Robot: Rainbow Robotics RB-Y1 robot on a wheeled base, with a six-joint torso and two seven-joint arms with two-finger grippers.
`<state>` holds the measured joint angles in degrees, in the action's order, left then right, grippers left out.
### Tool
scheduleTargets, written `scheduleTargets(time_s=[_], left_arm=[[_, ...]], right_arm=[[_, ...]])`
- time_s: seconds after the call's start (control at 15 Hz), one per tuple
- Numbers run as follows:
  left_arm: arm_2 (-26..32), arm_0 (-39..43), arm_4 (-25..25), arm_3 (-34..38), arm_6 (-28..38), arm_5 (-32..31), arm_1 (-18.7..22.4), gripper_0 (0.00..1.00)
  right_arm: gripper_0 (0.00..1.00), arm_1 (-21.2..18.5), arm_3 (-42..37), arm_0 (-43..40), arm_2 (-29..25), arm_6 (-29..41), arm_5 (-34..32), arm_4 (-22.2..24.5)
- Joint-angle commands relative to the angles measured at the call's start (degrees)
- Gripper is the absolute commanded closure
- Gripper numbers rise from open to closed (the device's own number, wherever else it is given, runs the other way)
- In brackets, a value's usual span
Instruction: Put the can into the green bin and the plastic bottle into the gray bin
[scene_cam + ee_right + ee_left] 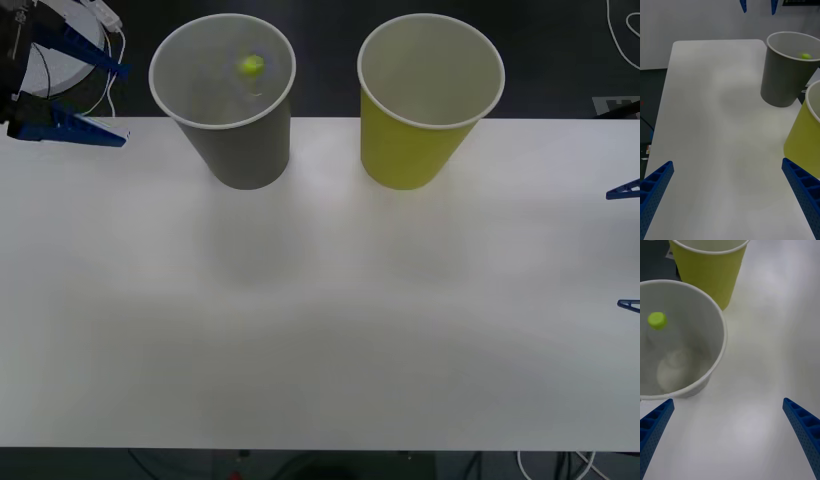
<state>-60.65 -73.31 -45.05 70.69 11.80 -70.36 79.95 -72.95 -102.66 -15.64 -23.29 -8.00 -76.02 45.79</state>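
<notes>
Both my grippers, left gripper point(728, 438) and right gripper point(728, 198), hang wide open, empty; the plastic bottle point(666, 352), light and slippery, sits in the gray bin point(720, 348) just ahead of my left — I'd grab its body.

You can see a big white table point(320, 330) with a smooth, plain top (it looks a bit shiny). Behind it the floor point(560, 50) is dark, and thin white cables point(625, 35) lie there.
</notes>
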Motion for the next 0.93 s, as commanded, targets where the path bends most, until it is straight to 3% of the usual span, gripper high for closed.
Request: scheduleTargets(time_s=[0.07,0.4,0.53,0.73,0.93], left_arm=[[0.01,1.86,0.93,4.02,-0.02,3.04,1.87,0.00],[2.20,8.27,2.87,12.54,-0.46,11.13,4.07,0.00],[9.59,15.39,1.11,14.74,-0.11,12.27,3.19,0.00],[26.37,29.72,-6.45,18.61,0.95,12.18,-0.59,0.00],[38.41,41.32,-13.83,25.46,2.44,12.09,-2.78,0.00]], right_arm=[[0.00,0.00,0.00,0.00,0.00,0.00,0.00,0.00],[0.00,0.00,0.00,0.00,0.00,0.00,0.00,0.00],[0.00,0.00,0.00,0.00,0.00,0.00,0.00,0.00],[0.00,0.00,0.00,0.00,0.00,0.00,0.00,0.00],[0.00,0.00,0.00,0.00,0.00,0.00,0.00,0.00]])
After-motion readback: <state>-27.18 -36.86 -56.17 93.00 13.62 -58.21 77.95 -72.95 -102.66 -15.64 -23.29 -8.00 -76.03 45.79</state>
